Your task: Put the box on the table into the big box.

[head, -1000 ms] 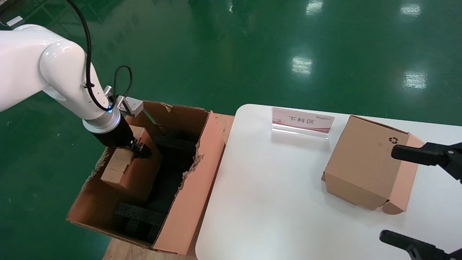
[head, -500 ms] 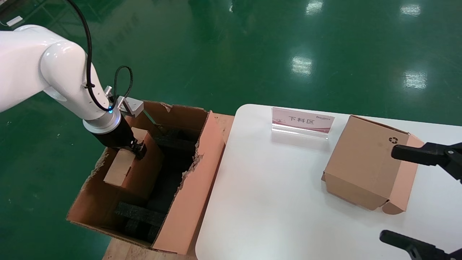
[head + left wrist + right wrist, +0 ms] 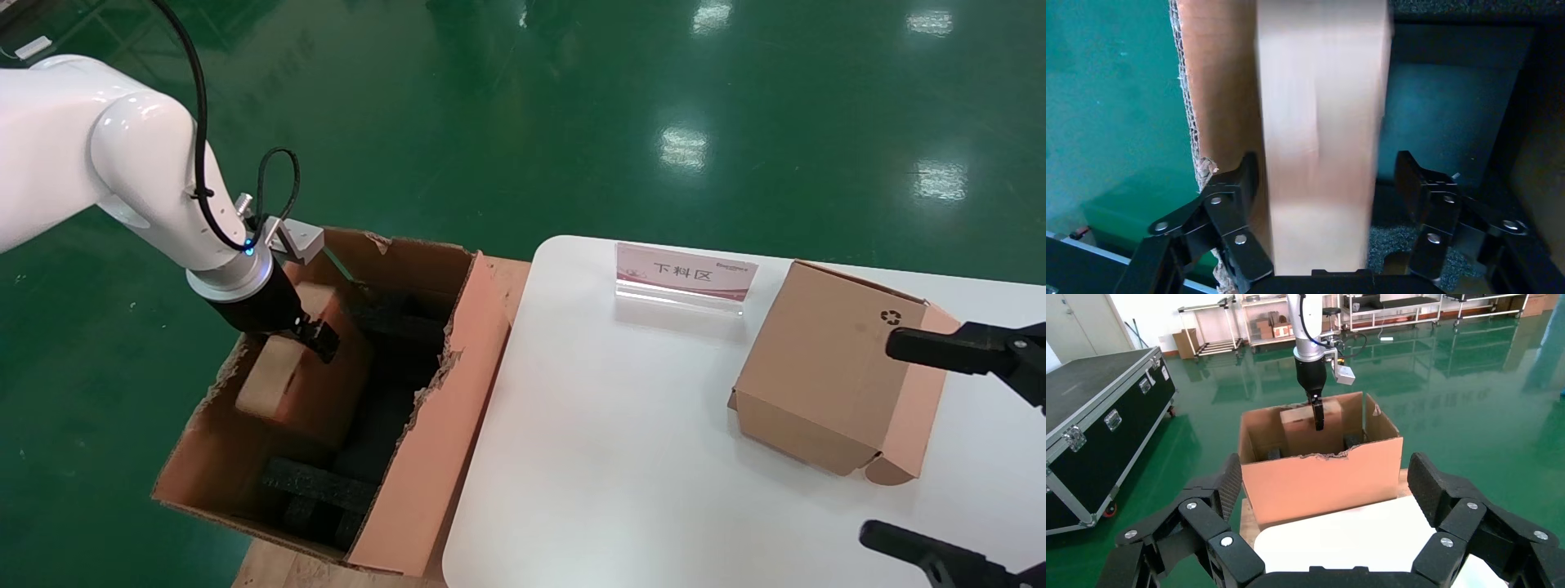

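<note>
While the left claw (image 3: 315, 336) hangs inside the big box (image 3: 425, 457), release is judged underway.
Its jaws stand spread, the box (image 3: 1321, 122) between them, tilted below; right claw (image 3: 1324, 539) spread over the worktop (image 3: 621, 457), idle.

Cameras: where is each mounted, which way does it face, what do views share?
Head view: on the robot's head, looking forward and down at the table and big box; left claw and right claw show.
Left wrist view: on the left wrist, looking into the big box at the box between its open fingers.
Right wrist view: on the right wrist, facing across the table; its own open claw shows.
Shared: all show the box and big box.
</note>
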